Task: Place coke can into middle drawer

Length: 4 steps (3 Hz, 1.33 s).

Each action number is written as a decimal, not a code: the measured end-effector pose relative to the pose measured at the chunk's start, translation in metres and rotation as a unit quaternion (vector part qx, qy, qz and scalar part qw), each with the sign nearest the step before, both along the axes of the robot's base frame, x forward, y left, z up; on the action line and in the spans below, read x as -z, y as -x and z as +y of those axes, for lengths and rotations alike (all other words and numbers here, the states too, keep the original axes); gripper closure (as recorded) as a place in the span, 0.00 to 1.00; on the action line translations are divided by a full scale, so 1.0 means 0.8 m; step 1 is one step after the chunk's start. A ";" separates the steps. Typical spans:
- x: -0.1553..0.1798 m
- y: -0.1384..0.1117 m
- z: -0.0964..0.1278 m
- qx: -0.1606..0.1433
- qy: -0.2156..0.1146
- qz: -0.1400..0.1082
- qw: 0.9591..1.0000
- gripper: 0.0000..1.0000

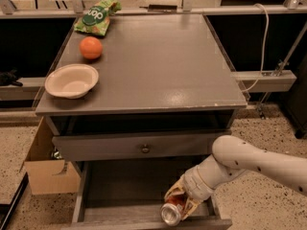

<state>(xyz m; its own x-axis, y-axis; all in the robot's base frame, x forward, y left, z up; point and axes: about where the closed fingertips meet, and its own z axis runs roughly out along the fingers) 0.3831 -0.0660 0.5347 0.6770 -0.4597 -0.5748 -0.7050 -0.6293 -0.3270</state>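
Observation:
My gripper (176, 202) reaches in from the right and is shut on the coke can (171, 212), whose silver end faces the camera. It holds the can tilted over the front right part of the open middle drawer (120, 183), just behind the drawer's front wall. The can's red body is mostly hidden by the fingers. I cannot tell whether the can touches the drawer floor.
On the cabinet top (158, 66) are a white bowl (72, 80), an orange fruit (91, 47) and a green chip bag (96, 16). A closed drawer front with a knob (145, 148) is above the open drawer. A cardboard box (45, 169) stands left of the cabinet.

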 end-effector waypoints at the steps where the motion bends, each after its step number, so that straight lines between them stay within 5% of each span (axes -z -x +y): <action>1: 0.000 0.000 0.000 0.000 0.000 0.000 1.000 1.00; 3: 0.070 -0.023 0.018 0.014 -0.073 0.022 0.997 1.00; 4: 0.085 -0.021 0.023 0.020 -0.081 0.031 0.996 1.00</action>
<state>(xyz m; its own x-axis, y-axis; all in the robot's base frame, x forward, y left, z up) 0.4001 -0.0478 0.4669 0.6210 -0.3839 -0.6834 -0.7503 -0.5433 -0.3766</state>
